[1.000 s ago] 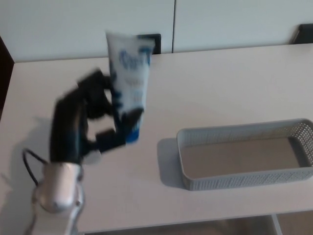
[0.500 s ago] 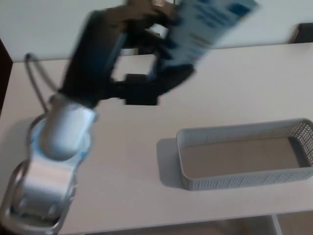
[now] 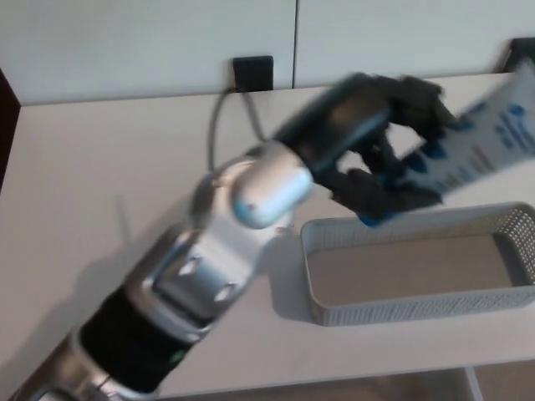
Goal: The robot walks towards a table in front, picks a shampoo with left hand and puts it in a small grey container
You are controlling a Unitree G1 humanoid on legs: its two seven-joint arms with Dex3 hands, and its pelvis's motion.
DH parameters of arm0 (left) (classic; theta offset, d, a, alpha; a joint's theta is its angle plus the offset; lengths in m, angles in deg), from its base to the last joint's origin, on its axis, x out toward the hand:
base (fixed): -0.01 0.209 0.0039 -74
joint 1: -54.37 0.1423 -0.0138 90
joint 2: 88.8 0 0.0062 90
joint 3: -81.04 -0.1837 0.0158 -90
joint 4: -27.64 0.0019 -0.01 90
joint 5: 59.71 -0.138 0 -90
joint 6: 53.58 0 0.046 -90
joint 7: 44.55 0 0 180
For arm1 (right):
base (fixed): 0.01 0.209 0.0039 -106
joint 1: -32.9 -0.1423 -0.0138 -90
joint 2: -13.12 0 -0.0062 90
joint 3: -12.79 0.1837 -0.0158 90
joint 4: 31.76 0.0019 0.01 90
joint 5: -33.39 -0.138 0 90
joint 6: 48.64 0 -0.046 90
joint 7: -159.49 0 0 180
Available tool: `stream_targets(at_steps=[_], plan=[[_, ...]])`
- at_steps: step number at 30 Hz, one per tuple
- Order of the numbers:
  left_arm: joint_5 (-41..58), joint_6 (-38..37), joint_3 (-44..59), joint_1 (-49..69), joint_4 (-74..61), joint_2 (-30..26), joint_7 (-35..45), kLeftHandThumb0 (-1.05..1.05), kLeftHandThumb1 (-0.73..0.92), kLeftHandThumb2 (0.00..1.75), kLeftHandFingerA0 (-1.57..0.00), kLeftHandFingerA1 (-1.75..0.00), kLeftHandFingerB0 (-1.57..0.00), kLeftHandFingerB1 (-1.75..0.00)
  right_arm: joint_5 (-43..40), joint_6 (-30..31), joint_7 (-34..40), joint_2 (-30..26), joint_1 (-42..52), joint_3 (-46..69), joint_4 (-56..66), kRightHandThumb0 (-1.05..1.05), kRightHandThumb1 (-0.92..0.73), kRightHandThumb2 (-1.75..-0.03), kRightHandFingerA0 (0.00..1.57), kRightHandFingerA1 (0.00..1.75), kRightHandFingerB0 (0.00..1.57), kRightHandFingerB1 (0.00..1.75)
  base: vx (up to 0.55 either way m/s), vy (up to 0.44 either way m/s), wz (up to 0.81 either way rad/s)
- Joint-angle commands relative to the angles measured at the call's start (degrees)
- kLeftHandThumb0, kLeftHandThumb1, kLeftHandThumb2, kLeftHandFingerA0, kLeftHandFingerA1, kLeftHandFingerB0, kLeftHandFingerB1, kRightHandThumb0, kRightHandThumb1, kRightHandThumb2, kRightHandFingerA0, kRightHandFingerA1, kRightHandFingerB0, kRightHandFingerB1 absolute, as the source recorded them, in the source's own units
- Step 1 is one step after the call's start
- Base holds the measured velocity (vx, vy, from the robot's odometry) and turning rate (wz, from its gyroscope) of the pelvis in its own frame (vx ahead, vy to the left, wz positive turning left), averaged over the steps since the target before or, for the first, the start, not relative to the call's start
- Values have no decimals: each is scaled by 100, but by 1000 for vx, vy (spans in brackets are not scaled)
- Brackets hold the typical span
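head view: one shampoo (image 3: 493, 146), one container (image 3: 418, 307)

The left hand (image 3: 380, 146), upper right of centre, is black with thick fingers. Behind it come a rounded silver wrist (image 3: 266, 190), a thin grey cable (image 3: 214, 125), and a silver-and-black forearm (image 3: 159, 309) at lower left.
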Motion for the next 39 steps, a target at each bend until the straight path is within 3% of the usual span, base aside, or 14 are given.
stream_targets(at_steps=[1, 12, 13, 16, 20, 22, 25, 27, 28, 32, 33, 36, 37, 39], plan=[[-332, 892, -517, -410, 607, 389, 303, -17, 73, 69, -111, -135, -88, -95, 61, -48, -4, -51, -5, -36, -11, -37, -64, -59, 64, 45, 58, 41, 0, 0, 0], [-456, 964, -616, -157, 666, 519, 231, -15, 72, 74, -115, -126, -91, -88, 101, -28, -3, -47, -121, -130, -12, -38, -64, -59, 67, 47, 59, 42, 0, 0, 0], [-623, 922, -717, -116, 616, 435, 153, -24, 66, 60, -106, -75, -75, -47, 126, -27, -10, -57, -132, -160, -4, -38, -65, -59, 67, 47, 58, 42, 0, 0, 0], [-733, 935, -734, -25, 554, 362, 133, -26, 65, 60, -76, -80, -44, -36, 154, -16, 14, -68, -156, -199, 6, -37, -65, -60, 67, 46, 60, 42, 0, 0, 0], [-1016, 849, -683, 228, 463, 379, -252, -32, 65, 60, -67, -46, -39, -33, 143, 11, 3, -63, -163, -201, -2, -37, -65, -60, 65, 45, 57, 41, 0, 0, 0], [-1114, 811, -639, 258, 470, 362, -342, -46, 52, 79, -53, -55, -30, -44, 174, 16, 13, -78, -154, -231, 1, -37, -66, -60, 64, 44, 57, 41, 0, 0, 0], [-1339, 897, -650, 157, 478, 271, -348, -51, 49, 79, -56, -59, -27, -43, 143, 42, -10, -73, -168, -204, -2, -37, -65, -60, 64, 45, 56, 41, 0, 0, 0], [-1483, 992, -660, 116, 424, 203, -339, -47, 60, 58, -39, -44, -28, -30, 177, 42, -6, -91, -174, -229, 6, -37, -66, -60, 63, 44, 56, 41, 0, 0, 0], [-1529, 1017, -659, 126, 393, 176, -324, -54, 49, 77, -31, -52, -21, -40, 182, 49, 6, -86, -175, -230, 1, -37, -65, -60, 63, 44, 57, 41, 0, 0, 0], [-1636, 979, -654, 188, 356, 110, -280, -61, 46, 77, -32, -52, -17, -40, 189, 80, 36, -67, -190, -227, -10, -37, -65, -60, 65, 44, 58, 41, 0, 0, 0], [-1662, 940, -669, 199, 352, 74, -258, -59, 53, 57, -38, -46, -19, -28, 210, 99, 43, -69, -196, -245, -7, -37, -66, -60, 65, 44, 57, 40, 0, 0, 0], [-1655, 923, -654, 275, 291, 46, -193, -77, 47, 77, -37, -70, -10, -35, 180, 46, -7, -71, -157, -223, 11, -36, -66, -60, 64, 45, 57, 41, 0, 0, 0], [-1656, 861, -647, 320, 279, 33, -212, -70, 51, 56, -34, -91, -14, -26, 188, 42, 13, -60, -147, -229, 8, -37, -66, -60, 64, 45, 57, 41, 0, 0, 0], [-1634, 787, -600, 370, 214, 16, -197, -76, 44, 79, -39, -82, -8, -33, 197, 54, 24, -57, -141, -236, 7, -38, -66, -60, 63, 44, 56, 41, 0, 0, 0]])
